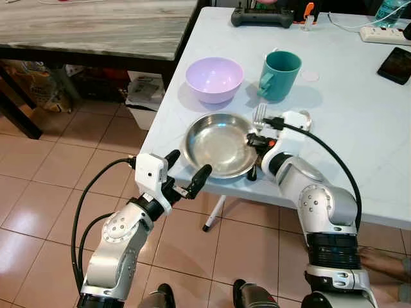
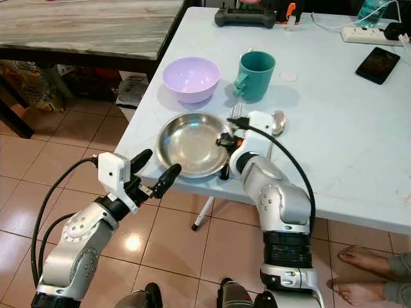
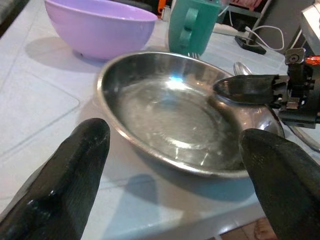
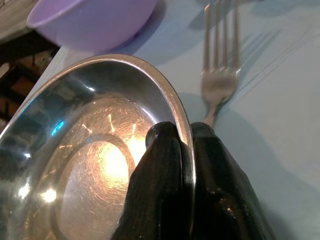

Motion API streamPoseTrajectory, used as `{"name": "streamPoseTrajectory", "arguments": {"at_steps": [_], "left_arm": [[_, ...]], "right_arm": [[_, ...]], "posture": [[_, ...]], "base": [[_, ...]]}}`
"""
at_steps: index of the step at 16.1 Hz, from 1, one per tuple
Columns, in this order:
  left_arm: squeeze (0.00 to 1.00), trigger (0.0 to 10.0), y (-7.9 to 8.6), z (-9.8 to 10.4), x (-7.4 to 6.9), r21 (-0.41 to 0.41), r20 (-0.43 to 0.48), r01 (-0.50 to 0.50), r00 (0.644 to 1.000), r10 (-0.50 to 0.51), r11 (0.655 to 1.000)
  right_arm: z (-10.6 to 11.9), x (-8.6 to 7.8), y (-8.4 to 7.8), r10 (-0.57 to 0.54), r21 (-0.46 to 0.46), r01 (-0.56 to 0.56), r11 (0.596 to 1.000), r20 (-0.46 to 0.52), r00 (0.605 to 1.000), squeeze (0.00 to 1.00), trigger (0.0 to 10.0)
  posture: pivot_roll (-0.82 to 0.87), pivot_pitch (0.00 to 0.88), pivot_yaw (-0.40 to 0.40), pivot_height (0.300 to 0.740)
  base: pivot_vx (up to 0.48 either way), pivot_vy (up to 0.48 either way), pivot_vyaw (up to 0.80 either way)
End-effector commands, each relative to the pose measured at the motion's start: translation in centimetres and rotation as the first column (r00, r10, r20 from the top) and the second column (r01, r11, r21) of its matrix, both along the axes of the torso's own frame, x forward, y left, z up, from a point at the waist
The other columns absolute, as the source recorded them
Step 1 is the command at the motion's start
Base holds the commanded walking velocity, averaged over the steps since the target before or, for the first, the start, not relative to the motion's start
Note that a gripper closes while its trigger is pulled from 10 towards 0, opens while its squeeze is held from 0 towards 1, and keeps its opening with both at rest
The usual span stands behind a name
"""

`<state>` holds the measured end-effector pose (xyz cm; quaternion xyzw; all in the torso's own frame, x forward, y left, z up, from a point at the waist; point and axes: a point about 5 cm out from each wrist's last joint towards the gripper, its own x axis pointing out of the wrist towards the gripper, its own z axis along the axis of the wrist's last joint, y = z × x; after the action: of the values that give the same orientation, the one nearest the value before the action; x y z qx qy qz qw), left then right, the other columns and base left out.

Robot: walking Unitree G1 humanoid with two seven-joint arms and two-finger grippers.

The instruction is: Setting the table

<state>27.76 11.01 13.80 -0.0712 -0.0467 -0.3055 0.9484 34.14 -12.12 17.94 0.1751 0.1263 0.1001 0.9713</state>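
A steel plate point(image 1: 215, 144) lies at the near edge of the pale blue table point(image 1: 359, 109). My right gripper point(image 1: 254, 142) is shut on the plate's right rim point(image 4: 186, 131), one finger inside and one outside. A fork point(image 4: 219, 65) lies on the table just right of the plate, with a spoon point(image 2: 277, 120) beside it. Behind the plate stand a lilac bowl point(image 1: 214, 78) and a teal mug point(image 1: 280, 75). My left gripper point(image 1: 186, 173) hangs open just off the table's near edge, in front of the plate, touching nothing.
A dark wooden table point(image 1: 90, 29) stands to the left across a gap of tiled floor. A phone point(image 1: 395, 64), a power strip point(image 1: 384, 33) and a black controller point(image 1: 262, 17) lie at the table's back. A person's bare foot point(image 2: 359, 256) rests on the floor at right.
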Motion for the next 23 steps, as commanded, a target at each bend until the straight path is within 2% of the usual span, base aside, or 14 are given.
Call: {"name": "streamPoseTrajectory", "arguments": {"at_steps": [1, 3, 4, 5, 6, 10, 13, 15, 23], "left_arm": [[0.00, 10.0, 0.6, 0.1, 0.3, 0.013, 0.011, -0.045, 0.999, 0.045, 0.999], [0.00, 10.0, 1.4, 0.2, 1.1, 0.026, 0.018, -0.139, 0.990, 0.139, 0.990], [0.00, 10.0, 1.6, 0.2, 1.4, 0.021, 0.011, -0.164, 0.986, 0.164, 0.986], [0.00, 10.0, 1.8, 0.1, 1.6, 0.017, 0.003, -0.175, 0.985, 0.175, 0.984], [0.00, 10.0, 1.8, 0.1, 1.7, 0.014, 0.001, -0.180, 0.984, 0.180, 0.984], [0.00, 10.0, 1.5, 0.2, 2.0, -0.002, 0.012, -0.170, 0.985, 0.170, 0.985], [0.00, 10.0, 1.3, 0.2, 2.3, -0.016, 0.009, -0.169, 0.986, 0.169, 0.986], [0.00, 10.0, 1.2, 0.1, 2.3, -0.018, 0.010, -0.169, 0.986, 0.169, 0.985], [0.00, 10.0, 1.1, -0.2, 2.3, -0.013, 0.011, -0.173, 0.985, 0.173, 0.985]], "right_arm": [[-0.5, 0.0, -0.7, -0.055, -0.010, 0.054, 0.998, -0.021, 0.998, 0.00, 0.0], [0.9, 0.0, -1.5, -0.113, 0.018, 0.112, 0.994, 0.073, 0.991, 0.00, 0.0], [1.4, -0.3, -1.7, -0.117, 0.021, 0.115, 0.993, 0.110, 0.987, 0.00, 1.8], [1.6, -0.6, -1.8, -0.123, 0.018, 0.122, 0.992, 0.139, 0.983, 0.00, 8.4], [1.5, -0.9, -1.8, -0.130, 0.034, 0.126, 0.991, 0.152, 0.980, 0.00, 10.0], [1.7, -1.7, -1.4, -0.131, 0.031, 0.127, 0.991, 0.214, 0.968, 0.00, 10.0], [3.2, -2.1, -1.3, -0.145, 0.080, 0.127, 0.989, 0.312, 0.939, 0.00, 10.0], [3.8, -2.2, -1.1, -0.134, 0.073, 0.116, 0.991, 0.345, 0.929, 0.00, 10.0], [3.7, -2.3, -1.0, -0.129, 0.065, 0.113, 0.991, 0.366, 0.922, 0.00, 10.0]], "posture": [[-0.22, 0.226, 0.039, 0.740], [-0.22, 0.219, 0.037, 0.740], [-0.22, 0.213, 0.035, 0.740], [-0.22, 0.209, 0.036, 0.740], [-0.23, 0.205, 0.038, 0.740], [-0.23, 0.192, 0.042, 0.740], [-0.24, 0.186, 0.044, 0.740], [-0.24, 0.184, 0.044, 0.740], [-0.24, 0.179, 0.044, 0.740]], "base": [[0.000, 0.000, 0.00], [0.000, 0.000, 0.00], [0.000, 0.000, 0.00], [0.000, 0.000, 0.00], [0.000, 0.000, 0.00], [0.000, 0.000, 0.00], [0.000, 0.296, -0.78], [0.000, 0.345, -0.40], [0.000, 0.350, -0.06]]}}
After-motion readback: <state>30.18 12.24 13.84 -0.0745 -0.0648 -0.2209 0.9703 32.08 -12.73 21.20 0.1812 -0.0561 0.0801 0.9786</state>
